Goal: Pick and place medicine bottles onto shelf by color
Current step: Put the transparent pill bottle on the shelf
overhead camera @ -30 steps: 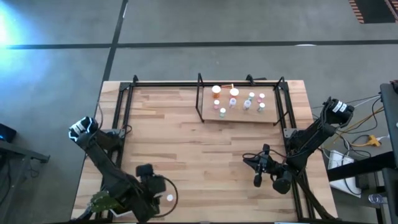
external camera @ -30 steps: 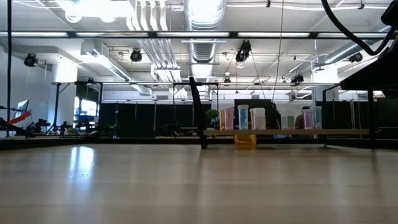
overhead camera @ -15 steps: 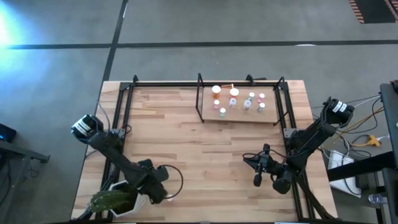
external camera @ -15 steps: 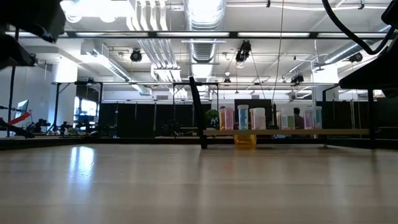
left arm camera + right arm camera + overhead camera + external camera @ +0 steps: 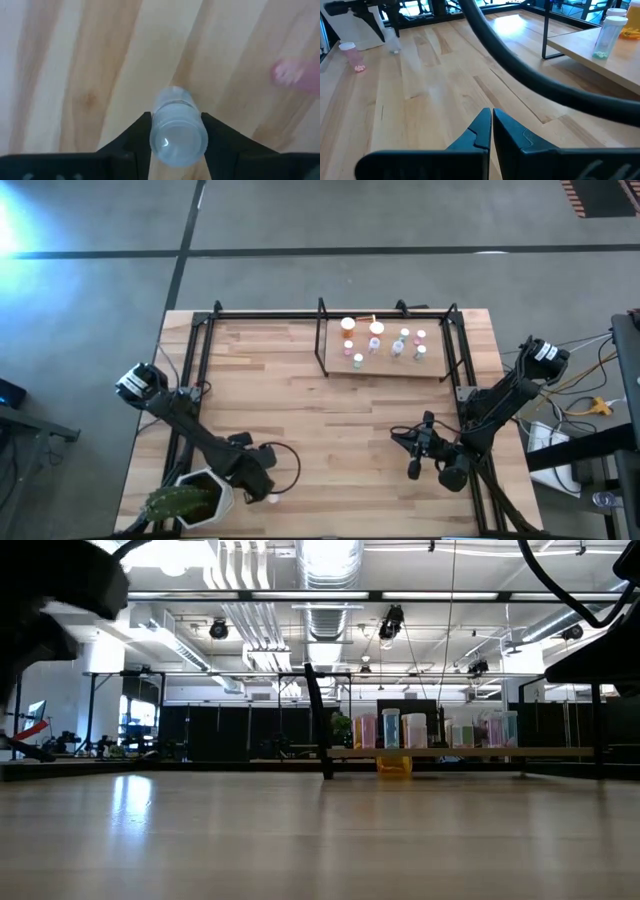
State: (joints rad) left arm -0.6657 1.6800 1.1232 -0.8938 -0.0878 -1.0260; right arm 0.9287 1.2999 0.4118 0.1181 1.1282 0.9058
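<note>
My left gripper [image 5: 258,478] is near the table's near-left corner, pointing down and shut on a small clear medicine bottle [image 5: 177,137]; the right wrist view shows that bottle [image 5: 394,44] below the fingers. A white-topped pink bottle [image 5: 352,55] stands on its base on the table close by [image 5: 272,498]. Several more bottles [image 5: 377,330] stand upright on the shelf [image 5: 385,368] at the far right. My right gripper [image 5: 415,458] waits shut over the near-right part of the table. My left gripper pinches the clear bottle between its two fingers at the upper part [image 5: 159,131], just under the top. The fingers [image 5: 142,132] come from above, pointing down, one on each side. The bottle is upright; whether its base is on the table I cannot tell.
A white pot with a green cactus [image 5: 195,498] stands at the near-left corner beside my left arm. Black metal rods [image 5: 200,350] frame the table's far and side edges. A black cable [image 5: 520,65] crosses my right wrist view. Bare wood [image 5: 320,430] lies between the arms.
My left arm has swung off the cactus pot, which now shows, and the gripper has come down. A dark part of that arm has come into the low view's upper left. The white-topped pink bottle and my right arm have stayed put.
</note>
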